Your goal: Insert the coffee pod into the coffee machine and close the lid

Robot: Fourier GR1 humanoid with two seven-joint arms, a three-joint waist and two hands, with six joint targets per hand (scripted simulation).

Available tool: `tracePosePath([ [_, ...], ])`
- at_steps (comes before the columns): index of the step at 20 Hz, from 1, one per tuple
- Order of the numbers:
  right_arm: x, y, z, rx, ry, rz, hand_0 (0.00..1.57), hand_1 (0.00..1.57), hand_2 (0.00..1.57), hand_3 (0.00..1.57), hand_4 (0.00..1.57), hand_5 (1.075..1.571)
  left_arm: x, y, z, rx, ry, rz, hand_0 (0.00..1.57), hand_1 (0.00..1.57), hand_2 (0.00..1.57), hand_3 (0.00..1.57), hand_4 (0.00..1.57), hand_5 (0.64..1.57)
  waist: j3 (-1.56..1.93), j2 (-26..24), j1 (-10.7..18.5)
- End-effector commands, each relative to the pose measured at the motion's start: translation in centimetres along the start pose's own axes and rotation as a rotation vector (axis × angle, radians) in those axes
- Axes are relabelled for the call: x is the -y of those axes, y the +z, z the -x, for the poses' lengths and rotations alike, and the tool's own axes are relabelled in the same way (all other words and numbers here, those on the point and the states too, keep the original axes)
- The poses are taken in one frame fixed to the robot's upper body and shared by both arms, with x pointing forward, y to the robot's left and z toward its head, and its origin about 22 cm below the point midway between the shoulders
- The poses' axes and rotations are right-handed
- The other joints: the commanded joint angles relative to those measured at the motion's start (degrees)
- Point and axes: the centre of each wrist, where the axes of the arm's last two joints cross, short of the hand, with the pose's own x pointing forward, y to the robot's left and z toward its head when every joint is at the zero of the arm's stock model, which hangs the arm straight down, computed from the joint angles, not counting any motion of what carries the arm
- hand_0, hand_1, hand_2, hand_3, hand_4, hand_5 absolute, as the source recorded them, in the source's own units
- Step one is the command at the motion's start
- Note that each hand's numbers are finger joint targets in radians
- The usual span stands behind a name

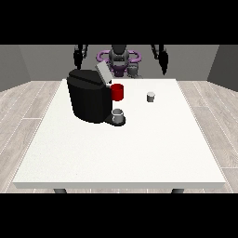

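Observation:
A black coffee machine [89, 97] stands on the white table [121, 148] at the left of the middle, its grey lid [103, 73] tilted up and open. A small grey coffee pod [150, 96] sits upright on the table to the machine's right, apart from it. A grey cup [118, 115] rests on the machine's base. The hand at the view's left [79, 56] hangs raised behind the machine. The hand at the view's right [162, 59] hangs raised beyond the table's far edge, well above and behind the pod. Neither hand touches anything.
A red pod holder juts from the machine's side, above the grey cup. The robot's torso [119, 59] is at the far edge. Bare white table spreads from the machine toward the near edge.

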Motion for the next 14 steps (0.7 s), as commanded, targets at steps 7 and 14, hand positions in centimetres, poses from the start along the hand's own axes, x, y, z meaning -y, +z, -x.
tracePosePath([
  [7,2.5,0.8,1.7,-0.078,0.122,0.209,0.0,0.0,0.0,0.0,0.0,1.571,-1.9,2.0,0.2,0.133,-0.34,0.325,0.0,0.0,0.0,0.0,0.0,1.571,0.06,-2.1,0.0],
  [14,-0.7,-1.5,0.0,0.027,0.153,0.164,0.0,0.0,0.0,0.0,0.0,1.571,-5.2,-3.2,-3.0,0.111,-0.514,0.27,0.0,0.0,0.0,0.0,0.0,1.571,0.1,4.3,-3.7],
])
